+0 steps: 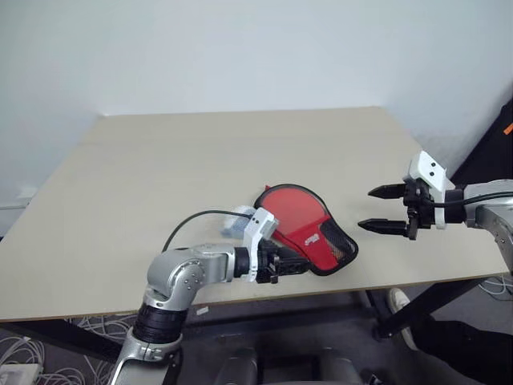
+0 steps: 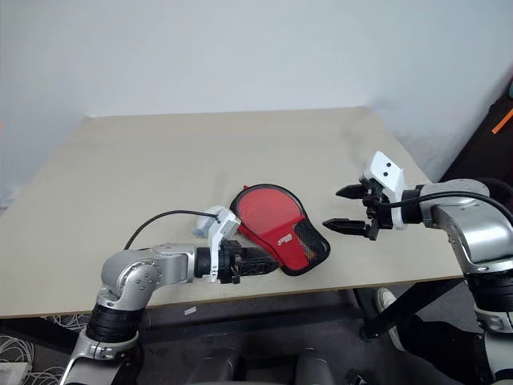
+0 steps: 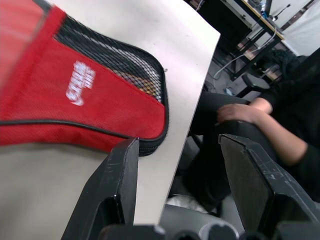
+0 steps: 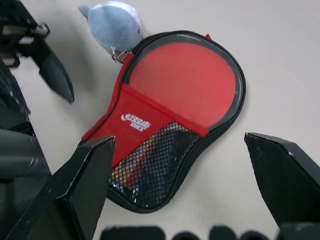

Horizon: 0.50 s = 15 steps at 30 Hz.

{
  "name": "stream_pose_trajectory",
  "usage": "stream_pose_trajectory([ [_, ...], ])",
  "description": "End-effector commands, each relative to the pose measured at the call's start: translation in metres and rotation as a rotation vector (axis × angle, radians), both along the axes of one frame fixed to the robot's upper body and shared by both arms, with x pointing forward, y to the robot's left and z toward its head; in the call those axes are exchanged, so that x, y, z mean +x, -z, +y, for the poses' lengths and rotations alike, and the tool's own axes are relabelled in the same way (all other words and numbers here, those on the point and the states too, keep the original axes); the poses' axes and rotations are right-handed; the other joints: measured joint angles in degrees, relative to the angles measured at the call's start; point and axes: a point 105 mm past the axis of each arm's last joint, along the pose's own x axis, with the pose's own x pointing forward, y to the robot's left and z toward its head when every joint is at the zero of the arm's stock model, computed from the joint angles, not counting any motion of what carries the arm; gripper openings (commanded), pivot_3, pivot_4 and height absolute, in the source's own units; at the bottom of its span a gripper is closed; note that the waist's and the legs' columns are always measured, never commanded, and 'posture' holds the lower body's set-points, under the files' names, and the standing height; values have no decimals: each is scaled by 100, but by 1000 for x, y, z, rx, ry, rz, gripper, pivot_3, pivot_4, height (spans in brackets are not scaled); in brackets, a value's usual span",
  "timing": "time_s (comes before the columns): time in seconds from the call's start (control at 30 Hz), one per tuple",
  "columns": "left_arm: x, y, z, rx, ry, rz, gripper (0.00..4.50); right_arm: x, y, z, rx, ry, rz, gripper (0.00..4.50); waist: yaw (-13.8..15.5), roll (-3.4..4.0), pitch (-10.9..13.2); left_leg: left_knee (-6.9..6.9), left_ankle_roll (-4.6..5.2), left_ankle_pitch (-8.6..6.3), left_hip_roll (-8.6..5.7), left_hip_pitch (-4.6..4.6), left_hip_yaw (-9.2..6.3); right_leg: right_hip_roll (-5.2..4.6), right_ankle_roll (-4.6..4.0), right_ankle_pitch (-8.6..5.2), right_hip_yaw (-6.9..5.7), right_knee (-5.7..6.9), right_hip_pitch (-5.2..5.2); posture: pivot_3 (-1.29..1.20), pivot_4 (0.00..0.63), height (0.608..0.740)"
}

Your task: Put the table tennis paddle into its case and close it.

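Case, partly zipped with the table tennis paddle inside, lies near the counter front edge. Left gripper, parted and empty, sits just beside its handle end; right gripper hovers wide open, nearby.

The case lies on the table near its front edge, the paddle inside it. A small plush toy lies touching the case's left side (towards the back).
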Motion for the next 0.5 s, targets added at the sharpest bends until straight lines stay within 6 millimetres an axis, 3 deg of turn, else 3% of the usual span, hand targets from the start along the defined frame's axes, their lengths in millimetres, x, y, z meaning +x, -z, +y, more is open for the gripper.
stream_pose_trajectory([
  [0.03, 4, 8, -4, -6, -33, 60, 2707, 3, -22, 5, 48, 0, -71, 4500, 0, 0, 0, 0, 0, 0, 0, 0, 0, 0, 0, 0, 0, 0, 0, 0, 0, 698],
  [0.5, 23, 30, -26, -17, -141, 203, 2707, 4, -22, 12, 67, 7, -78, 4500, 19, -2, -2, 2, 0, 0, -5, 0, -2, -3, -1, 0, 0, -2, 5, 0, 0, 698],
])
